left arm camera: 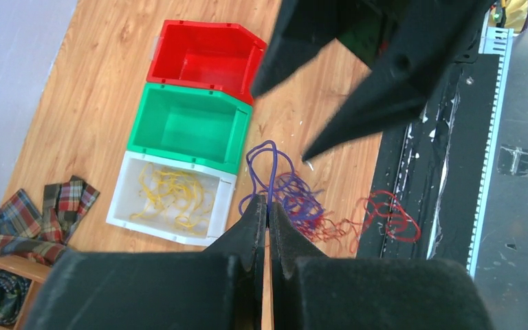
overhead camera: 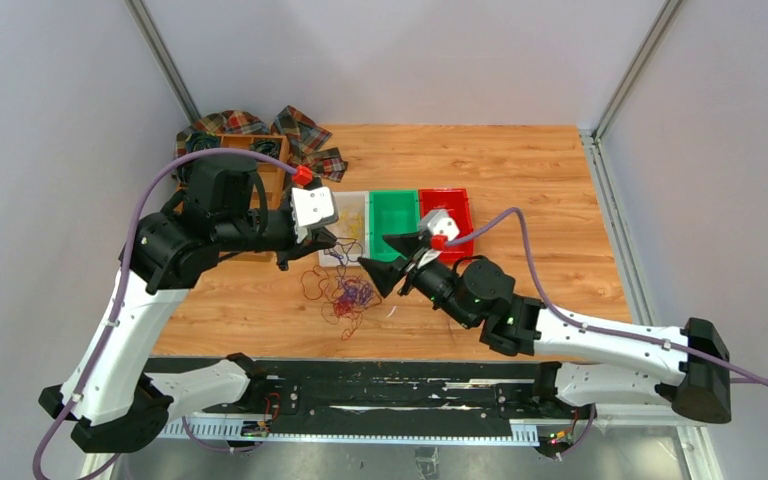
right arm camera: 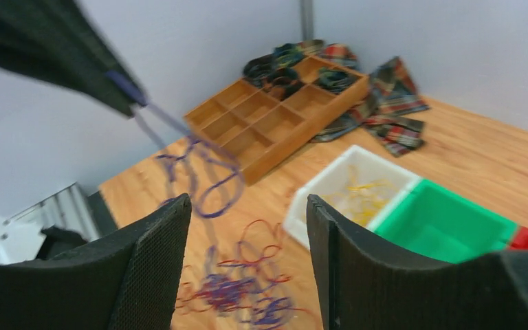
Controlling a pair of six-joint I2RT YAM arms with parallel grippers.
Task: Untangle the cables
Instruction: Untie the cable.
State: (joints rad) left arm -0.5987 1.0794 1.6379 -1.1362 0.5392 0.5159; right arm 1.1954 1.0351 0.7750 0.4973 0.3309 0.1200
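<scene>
The cables lie as a loose clump of purple and red-brown loops on the wood in front of the bins. My left gripper is shut on one purple cable, which runs from its tips down to the clump. In the right wrist view the left gripper holds that purple strand lifted above the pile. My right gripper is open over the clump, with nothing between its fingers. From above, the right gripper sits just right of the left gripper.
Three bins stand in a row behind the clump: a white bin holding yellow wires, a green bin and a red bin. A wooden compartment tray and plaid cloths lie at the back left.
</scene>
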